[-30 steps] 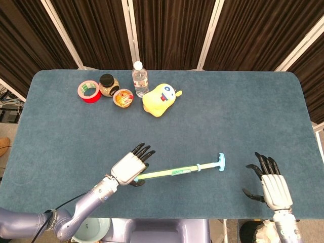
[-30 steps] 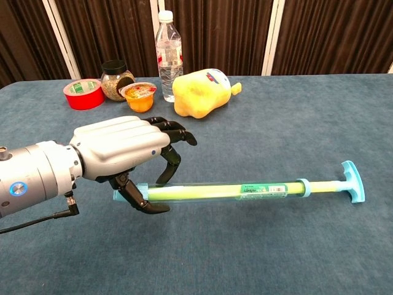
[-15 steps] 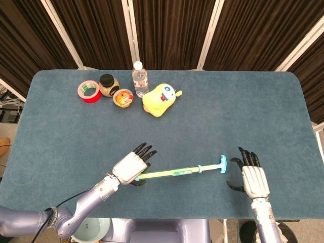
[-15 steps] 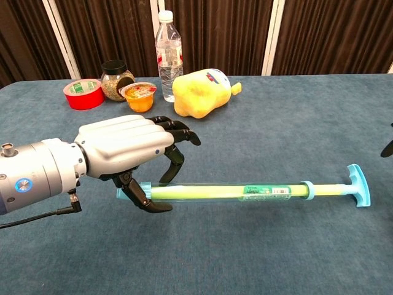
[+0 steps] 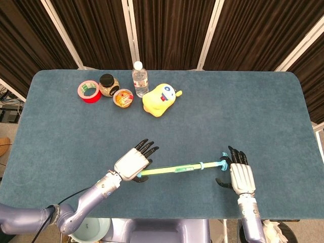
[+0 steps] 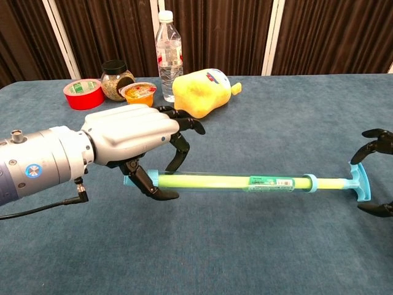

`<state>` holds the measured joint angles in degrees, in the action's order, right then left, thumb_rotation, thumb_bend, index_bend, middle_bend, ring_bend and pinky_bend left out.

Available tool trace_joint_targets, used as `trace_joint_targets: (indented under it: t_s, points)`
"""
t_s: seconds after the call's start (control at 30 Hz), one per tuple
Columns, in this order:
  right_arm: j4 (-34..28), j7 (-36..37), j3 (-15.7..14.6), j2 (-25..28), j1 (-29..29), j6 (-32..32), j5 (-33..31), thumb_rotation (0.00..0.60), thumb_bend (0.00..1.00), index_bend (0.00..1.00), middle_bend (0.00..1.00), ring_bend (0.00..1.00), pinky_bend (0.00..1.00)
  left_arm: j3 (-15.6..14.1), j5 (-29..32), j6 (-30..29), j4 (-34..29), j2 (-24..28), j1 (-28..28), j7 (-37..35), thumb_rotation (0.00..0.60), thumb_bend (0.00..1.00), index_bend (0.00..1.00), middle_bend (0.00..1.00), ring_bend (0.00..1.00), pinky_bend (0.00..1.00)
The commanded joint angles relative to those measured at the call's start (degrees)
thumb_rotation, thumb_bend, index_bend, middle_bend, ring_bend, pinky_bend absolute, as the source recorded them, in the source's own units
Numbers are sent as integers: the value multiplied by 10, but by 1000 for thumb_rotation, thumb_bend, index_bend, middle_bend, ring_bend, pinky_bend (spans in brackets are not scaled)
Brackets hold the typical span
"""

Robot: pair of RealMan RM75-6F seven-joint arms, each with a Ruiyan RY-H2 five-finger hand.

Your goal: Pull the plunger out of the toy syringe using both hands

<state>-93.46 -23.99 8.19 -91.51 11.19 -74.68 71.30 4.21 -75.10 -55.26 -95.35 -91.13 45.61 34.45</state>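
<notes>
Left hand fingers curled around toy syringe barrel; right hand fingers spread wide beside plunger handle.

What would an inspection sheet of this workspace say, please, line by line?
Surface: blue-grey table, cloth-like cover.
Job's things: toy syringe is held above the near part of the table, plunger handle toward the robot's right, a short part of the rod showing.
Clutter: far left group of red tape roll, jar, small cup, water bottle and yellow toy.
Hands: left hand grips the barrel end; right hand has fingers spread around the handle, contact unclear.
Cables: black cable at the left forearm.
Surroundings: dark curtains with pale posts behind the table.
</notes>
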Motion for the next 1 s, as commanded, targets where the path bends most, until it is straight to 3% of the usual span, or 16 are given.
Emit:
trace_joint_targets:
  t_s: [0.03,1.0]
  points:
    - [0,-4,2,-5,2,-1,-5,600,227,354,62,7,0,3,2,1,-4,2,2,2,600,339,614,85,0,60]
    - [26,-20,24,-58,26,-7,-57,600,291,439,72,14,0,11,10,-3,-35,7,12,1,600,340,624,85,0,60]
